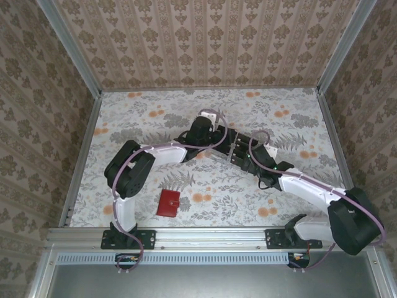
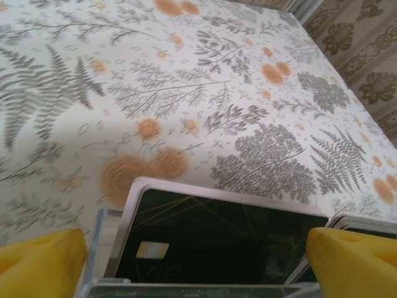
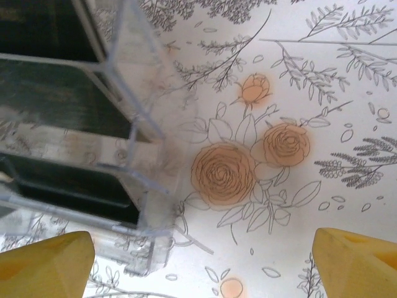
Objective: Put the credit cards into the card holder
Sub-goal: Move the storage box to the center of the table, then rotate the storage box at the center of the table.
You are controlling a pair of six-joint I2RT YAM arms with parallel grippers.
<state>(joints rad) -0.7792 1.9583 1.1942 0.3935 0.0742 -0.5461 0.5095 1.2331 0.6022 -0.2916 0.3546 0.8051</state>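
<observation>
— Left gripper: how does it stand?
— Jaws spread wide, nothing held. Its 2 yellow fingertips sit at the bottom corners of the left wrist view. 1 black card stands between them in the clear rack.
— Which way does that card run?
— Its long axis runs from 1 fingertip across to the other, with the printed face tilted toward the camera. So the fingers flank its short ends, not its faces. I judge that closing as they stand would squeeze it lengthwise, and a wrist turn looks needed to pinch the faces.
— And the right gripper?
— Also wide open and empty. In the right wrist view the rack lies off to its left, beside the jaws rather than between them. The left arm is the better placed.
— Other credit cards?
— Dark ones sit in the rack's tiers, and a second card shows its edge just right of the first.
— Where is the card holder?
— On the table near the left arm's base, well apart from the rack. It looks folded shut, with its long axis running roughly near to far. I cannot tell which way its snap tab points.
</observation>
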